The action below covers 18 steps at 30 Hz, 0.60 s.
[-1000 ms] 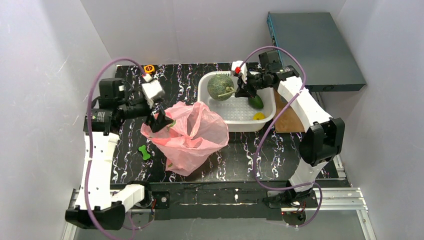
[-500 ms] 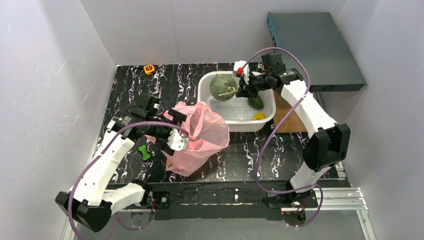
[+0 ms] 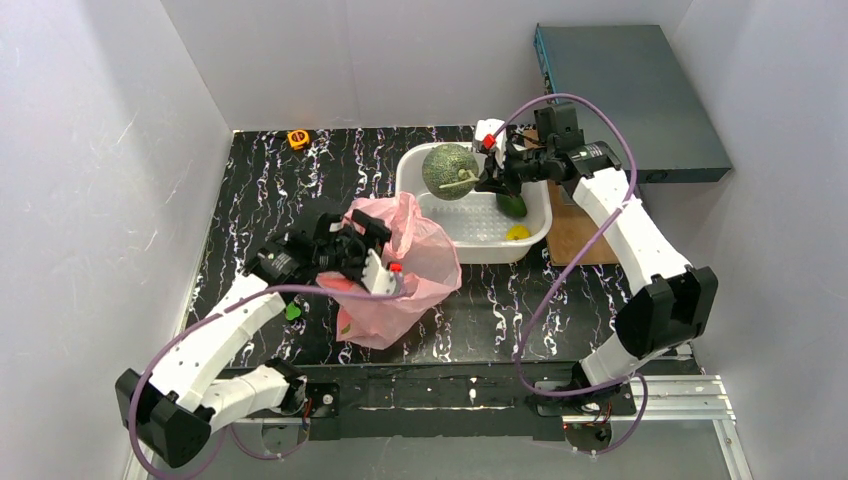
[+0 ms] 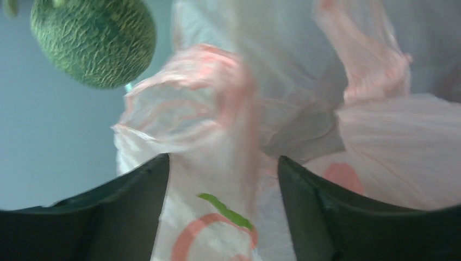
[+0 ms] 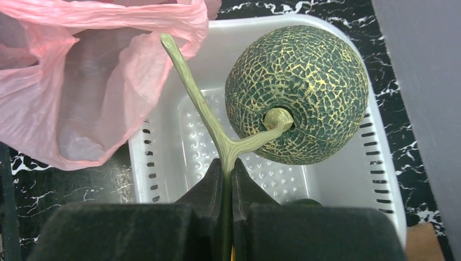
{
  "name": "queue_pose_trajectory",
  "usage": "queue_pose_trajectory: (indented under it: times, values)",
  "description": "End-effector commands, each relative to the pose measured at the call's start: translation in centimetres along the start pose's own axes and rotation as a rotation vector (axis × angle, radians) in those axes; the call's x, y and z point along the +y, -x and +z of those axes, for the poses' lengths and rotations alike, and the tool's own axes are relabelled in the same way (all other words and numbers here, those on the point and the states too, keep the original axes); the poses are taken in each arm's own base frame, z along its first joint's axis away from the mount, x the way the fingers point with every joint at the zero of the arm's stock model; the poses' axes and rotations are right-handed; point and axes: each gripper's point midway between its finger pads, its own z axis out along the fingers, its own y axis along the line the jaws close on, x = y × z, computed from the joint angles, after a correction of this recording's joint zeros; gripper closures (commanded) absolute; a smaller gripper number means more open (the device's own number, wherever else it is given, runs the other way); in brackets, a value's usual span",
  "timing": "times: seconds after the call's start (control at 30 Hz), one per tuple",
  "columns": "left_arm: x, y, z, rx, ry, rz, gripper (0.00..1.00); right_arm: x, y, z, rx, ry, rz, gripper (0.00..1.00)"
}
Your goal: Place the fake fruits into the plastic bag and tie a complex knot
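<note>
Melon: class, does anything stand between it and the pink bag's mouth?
Nothing visible. The melon hangs by its stem from the right pincer, the pink bag gapes beside it; only the basket rim lies lower between them.

R pincer (image 5: 227, 179) clamped on melon (image 5: 298, 92) stem (image 5: 201, 103)
Melon just up-right of pincer, over white basket (image 5: 163, 163); pink bag (image 5: 81, 81) up-left w/ mouth open.

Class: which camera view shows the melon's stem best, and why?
Right wrist view: the forked stem runs up mid-frame, pinched in the right gripper's jaws, joined to the melon. Top external shows only a thin pale sliver; left wrist shows just the melon's body.
</note>
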Motion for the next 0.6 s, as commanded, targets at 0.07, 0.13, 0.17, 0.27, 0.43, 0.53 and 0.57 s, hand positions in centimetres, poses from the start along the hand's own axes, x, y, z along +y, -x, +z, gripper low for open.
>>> queue_pose_trajectory:
  times: [0.07, 0.13, 0.17, 0.27, 0.43, 0.53, 0.57]
  values:
    - [7.0, 0.0, -1.4, 0.016, 0.167, -0.395, 0.48, 1.1, 7.1, -4.7, -0.148, -0.068, -0.126, 0.99]
    - [7.5, 0.3, -1.4, -0.009, 0.17, -0.501, 0.59, 1.8, 8.0, -5.7, -0.165, -0.078, -0.14, 0.99]
    - [7.6, 0.4, -1.5, -0.018, 0.176, -0.556, 0.65, 2.2, 8.4, -6.2, -0.172, -0.085, -0.149, 0.99]
    - [8.1, 0.3, -1.6, -0.028, 0.186, -0.733, 0.8, 3.4, 9.4, -7.7, -0.186, -0.096, -0.17, 0.99]
    - [10.5, -2.5, -2.0, -0.026, 0.245, -1.163, 1.0, 6.3, 11.4, -9.8, -0.252, -0.072, -0.213, 0.99]
    - [11.7, -4.5, -1.6, -0.024, 0.24, -1.396, 1.0, 8.4, 12.9, -10.6, -0.302, -0.038, -0.253, 0.99]
    - [12.1, -4.8, -1.6, -0.032, 0.238, -1.448, 1.0, 9.2, 13.2, -10.7, -0.313, -0.018, -0.262, 0.99]
